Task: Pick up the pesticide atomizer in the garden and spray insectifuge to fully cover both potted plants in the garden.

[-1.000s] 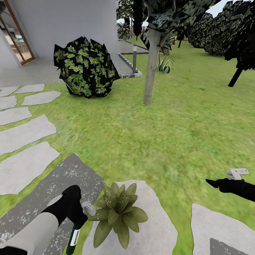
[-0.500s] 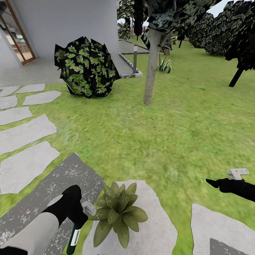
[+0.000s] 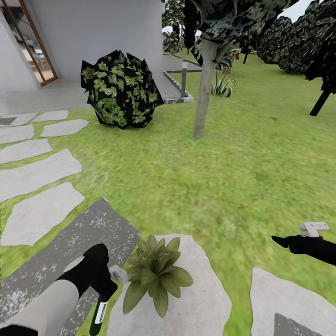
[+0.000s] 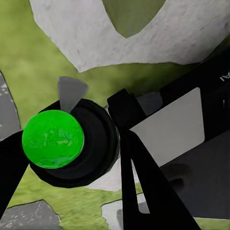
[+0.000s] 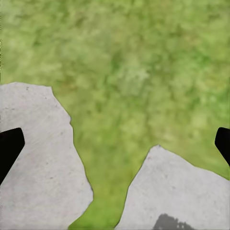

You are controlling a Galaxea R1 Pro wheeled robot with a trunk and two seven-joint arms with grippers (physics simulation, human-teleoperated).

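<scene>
Camera panned slightly left since earlier; bush (image 3: 122, 88) and tree trunk (image 3: 204, 88) slid right, arms unchanged. Potted plant (image 3: 156, 274) on stepping stone (image 3: 196, 298) at 6 o'clock. Left gripper (image 3: 101, 285) clamps pesticide atomizer (image 3: 99, 313) at 7 o'clock, beside plant. Right gripper (image 3: 283, 241) spread wide, empty. Spraying step; next, aim nozzle at leaves.
</scene>
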